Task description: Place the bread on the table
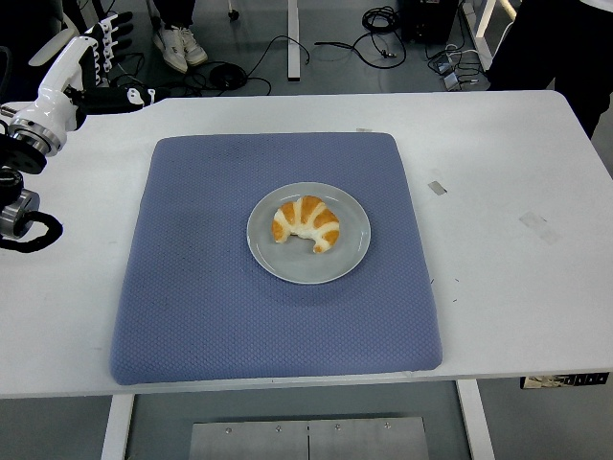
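Bread (306, 224): crescent-shaped, golden crust with white stripes; lies on the plate.
Plate (308, 268): round, smooth, grey; centred on the mat.
Mat (192, 287): blue, square, dimpled weave.
Table (498, 192): white, flat.
Left hand (107, 36): far left, fingers relaxed, empty.

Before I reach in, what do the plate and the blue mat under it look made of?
Plate: probably glazed ceramic, though melamine is possible; grey, smooth, with a soft sheen on its rim. Blue mat: looks like soft fabric or foam; matte, with a fine dimpled weave and rounded, padded edges.
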`<state>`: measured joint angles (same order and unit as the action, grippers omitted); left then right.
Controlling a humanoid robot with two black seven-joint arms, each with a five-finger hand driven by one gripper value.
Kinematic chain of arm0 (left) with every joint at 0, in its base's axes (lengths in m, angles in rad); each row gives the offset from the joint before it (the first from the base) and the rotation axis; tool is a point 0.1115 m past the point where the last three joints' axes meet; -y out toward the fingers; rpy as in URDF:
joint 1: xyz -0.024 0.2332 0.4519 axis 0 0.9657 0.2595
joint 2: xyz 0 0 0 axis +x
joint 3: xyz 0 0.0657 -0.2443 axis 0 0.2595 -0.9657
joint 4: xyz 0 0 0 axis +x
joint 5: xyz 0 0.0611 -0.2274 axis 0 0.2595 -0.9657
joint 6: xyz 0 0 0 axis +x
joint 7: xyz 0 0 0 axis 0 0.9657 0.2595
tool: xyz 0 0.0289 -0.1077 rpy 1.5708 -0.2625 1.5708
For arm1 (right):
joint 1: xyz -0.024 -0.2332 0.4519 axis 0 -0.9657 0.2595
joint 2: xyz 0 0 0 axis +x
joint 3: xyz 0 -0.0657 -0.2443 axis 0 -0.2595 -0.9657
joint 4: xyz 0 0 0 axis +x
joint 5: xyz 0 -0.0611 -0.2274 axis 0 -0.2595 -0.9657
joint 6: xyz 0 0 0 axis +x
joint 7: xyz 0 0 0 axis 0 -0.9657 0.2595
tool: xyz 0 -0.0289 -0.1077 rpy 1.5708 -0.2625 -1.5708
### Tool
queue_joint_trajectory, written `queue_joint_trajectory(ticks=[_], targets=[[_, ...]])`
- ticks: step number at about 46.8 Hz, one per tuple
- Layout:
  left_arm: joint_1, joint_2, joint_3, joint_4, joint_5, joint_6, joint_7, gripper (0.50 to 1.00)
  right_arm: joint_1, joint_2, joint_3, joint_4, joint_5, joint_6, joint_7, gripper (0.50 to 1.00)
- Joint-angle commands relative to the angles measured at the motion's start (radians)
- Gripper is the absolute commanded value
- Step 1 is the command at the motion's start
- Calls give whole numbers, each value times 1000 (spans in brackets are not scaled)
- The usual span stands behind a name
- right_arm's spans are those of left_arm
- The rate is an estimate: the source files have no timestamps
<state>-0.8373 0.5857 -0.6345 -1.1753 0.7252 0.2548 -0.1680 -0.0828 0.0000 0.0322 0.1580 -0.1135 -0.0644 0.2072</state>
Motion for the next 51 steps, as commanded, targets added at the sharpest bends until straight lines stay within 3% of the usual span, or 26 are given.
queue_joint_trajectory(ticks=[1,12,30,44,51], targets=[[-40,9,58,-12,8,0,24,961,0,0,0,0,0,0,0,1000],[-167,26,206,-99,57,27,149,958,0,0,0,0,0,0,0,1000],[-180,-21,222,-199,250,38,292,958,0,0,0,0,0,0,0,1000],[-220,-63,306,-210,353,38,392,958,0,0,0,0,0,0,0,1000],[-235,-118,343,-210,364,43,397,958,0,0,0,0,0,0,0,1000]])
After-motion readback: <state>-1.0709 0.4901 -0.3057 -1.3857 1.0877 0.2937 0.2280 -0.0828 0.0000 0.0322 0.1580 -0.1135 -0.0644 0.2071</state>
